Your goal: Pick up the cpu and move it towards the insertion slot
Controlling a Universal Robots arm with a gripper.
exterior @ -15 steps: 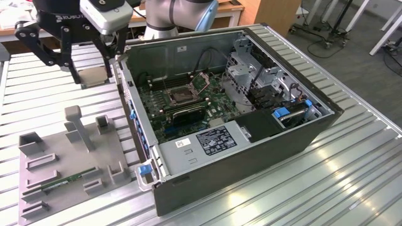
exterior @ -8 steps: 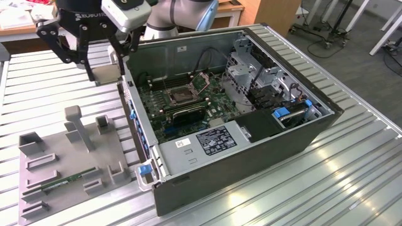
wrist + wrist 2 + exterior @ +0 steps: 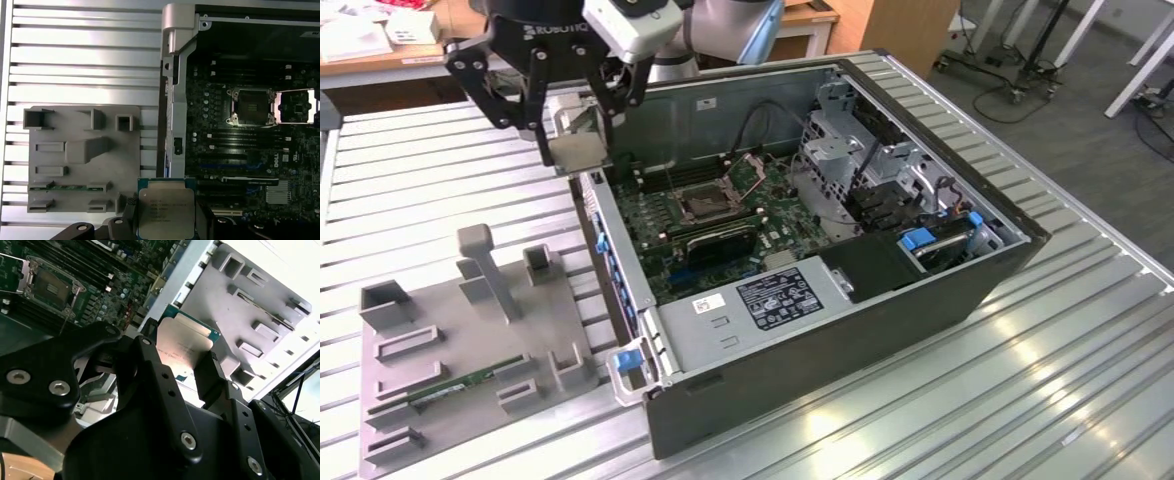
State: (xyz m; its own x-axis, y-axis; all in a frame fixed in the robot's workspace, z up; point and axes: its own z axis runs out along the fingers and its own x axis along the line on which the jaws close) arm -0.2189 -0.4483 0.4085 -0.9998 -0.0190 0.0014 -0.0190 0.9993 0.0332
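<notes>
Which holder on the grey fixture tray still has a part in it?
The low slot pair on the grey fixture tray holding the green memory stick; the other holders sit empty. The cpu is in the gripper.

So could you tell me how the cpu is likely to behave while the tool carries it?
The cpu looks like a thin, flat, rigid plate, so it probably won't flex. Its smooth metal top suggests it could slip, since the tool pinches it only by its edges. It appears small and light, though likely fragile if dropped onto the computer case.

The end effector has black linkage fingers, silver screws and a white wrist housing.
</notes>
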